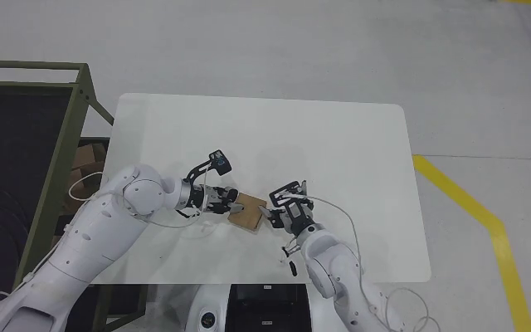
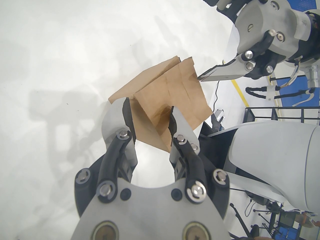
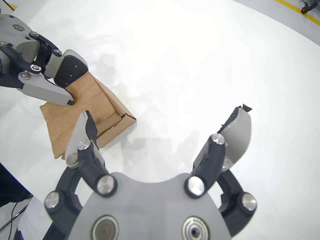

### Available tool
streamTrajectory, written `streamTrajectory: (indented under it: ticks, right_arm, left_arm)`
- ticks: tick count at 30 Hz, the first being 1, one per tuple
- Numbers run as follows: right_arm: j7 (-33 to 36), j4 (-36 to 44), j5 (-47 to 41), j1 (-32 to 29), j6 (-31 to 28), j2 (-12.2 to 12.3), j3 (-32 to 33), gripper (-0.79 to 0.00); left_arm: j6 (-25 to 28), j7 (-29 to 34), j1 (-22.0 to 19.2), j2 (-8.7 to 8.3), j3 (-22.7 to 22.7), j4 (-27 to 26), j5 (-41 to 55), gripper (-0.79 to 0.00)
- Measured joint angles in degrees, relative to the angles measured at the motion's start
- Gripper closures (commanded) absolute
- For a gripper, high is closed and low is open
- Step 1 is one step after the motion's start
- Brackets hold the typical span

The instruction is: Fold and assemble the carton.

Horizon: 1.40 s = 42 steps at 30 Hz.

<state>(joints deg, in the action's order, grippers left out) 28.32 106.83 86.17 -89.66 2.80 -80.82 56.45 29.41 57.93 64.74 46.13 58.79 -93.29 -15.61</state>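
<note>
Here, a partly folded brown carton (image 1: 247, 215) lies near the front edge of a white desk (image 1: 332, 141), between the robot's two grippers. The left gripper (image 2: 148, 106) is partly open on the carton, its two fingers astride the carton's body at the end nearer the left arm. In the right wrist view the same gripper (image 3: 72, 89) has one finger over the top panel and the other, its dark pad (image 3: 71, 69) showing, against the carton's far side.

The right gripper (image 3: 165, 111) is spread wide and holds nothing. One of its fingers (image 3: 87, 123) sits over the carton's opposite end, at or just beside a folded-up wall, though the views do not settle whether it is touching. The other finger (image 3: 237, 123) stands well apart over bare desk.

The carton's walls are folded up unevenly. One corner stands up from the desk, and a creased flap lies over the top of the carton.

Off the desk's left side stands a green-framed rack (image 1: 83, 83) with more cardboard (image 1: 85, 159) inside it, and a yellow line (image 1: 469, 203) crosses the grey floor to the right.
</note>
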Motion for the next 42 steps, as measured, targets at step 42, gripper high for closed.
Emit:
streamTrajectory:
  ticks: [42]
  right_arm:
    - [4.5, -3.8, -5.8, 3.4, 1.9, -0.3, 0.5, -0.785]
  left_arm:
    - [-0.2, 0.6, -0.4, 0.35, -0.4, 0.2, -0.2, -0.308]
